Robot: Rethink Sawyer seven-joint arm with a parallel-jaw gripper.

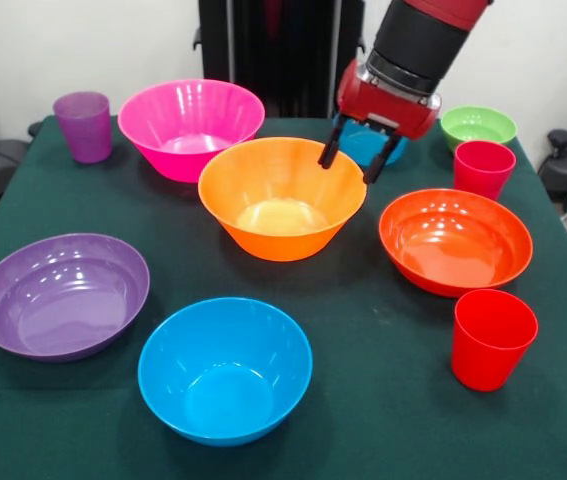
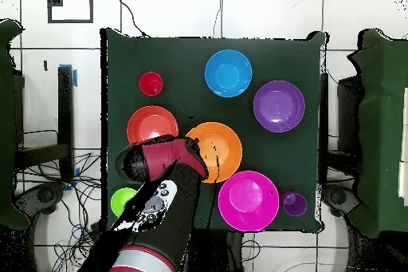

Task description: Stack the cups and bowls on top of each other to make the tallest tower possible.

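The hand (image 1: 352, 163) is hanging over the far rim of the orange bowl (image 1: 281, 197), its two dark fingers (image 1: 329, 152) spread apart and gripping nothing; one fingertip is sitting inside the rim line and the other outside it, though whether either is touching the plastic is hard to tell. Directly behind the hand a small blue bowl (image 1: 361, 147) is mostly hidden, only a slice showing between the fingers. In the overhead view the arm (image 2: 159, 213) is covering that bowl entirely, plus part of the green bowl (image 2: 121, 200).

In the front view, the red-orange bowl (image 1: 455, 240) is sitting just beside the hand on the green tabletop (image 1: 363, 400), with one red cup (image 1: 483, 168) beyond it and another red cup (image 1: 493, 338) nearer the camera. On the hand's other side, the pink bowl (image 1: 190, 127) is standing near, and the purple cup (image 1: 84, 126) well apart. The purple bowl (image 1: 61, 295) and larger blue bowl (image 1: 225, 369) are lying farthest from the hand. Nothing is stacked.
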